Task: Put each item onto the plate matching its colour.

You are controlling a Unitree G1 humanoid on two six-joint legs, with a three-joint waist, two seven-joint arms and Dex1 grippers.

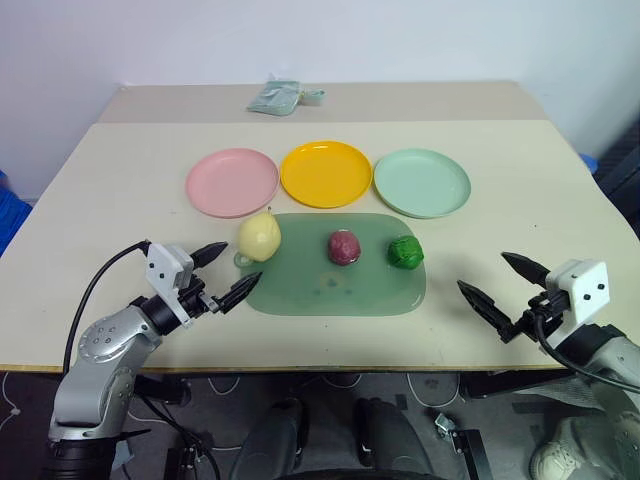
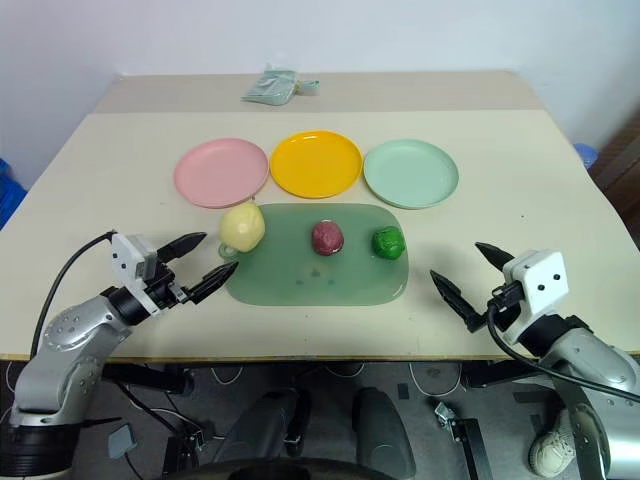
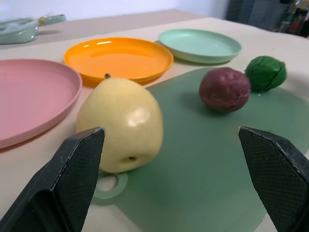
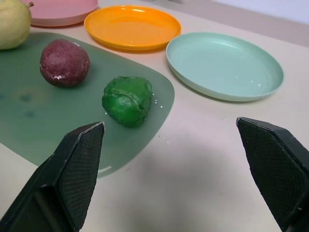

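Note:
Three toy foods lie on a translucent green mat [image 1: 300,290]: a pale yellow fruit [image 1: 259,237] at its left end, a dark red-purple ball [image 1: 344,247] in the middle, a bumpy green ball [image 1: 405,252] at the right. Behind the mat stand a pink plate [image 1: 232,181], a yellow plate [image 1: 326,173] and a mint green plate [image 1: 422,182], all bare. My left gripper [image 1: 223,272] is open, just left of the yellow fruit and empty. My right gripper [image 1: 502,287] is open and empty, to the right of the mat, a hand's width from the green ball.
A pale green pouch [image 1: 277,97] lies at the far side of the table [image 1: 120,190]. The table's front edge runs just below both grippers. Bare tabletop lies left and right of the mat.

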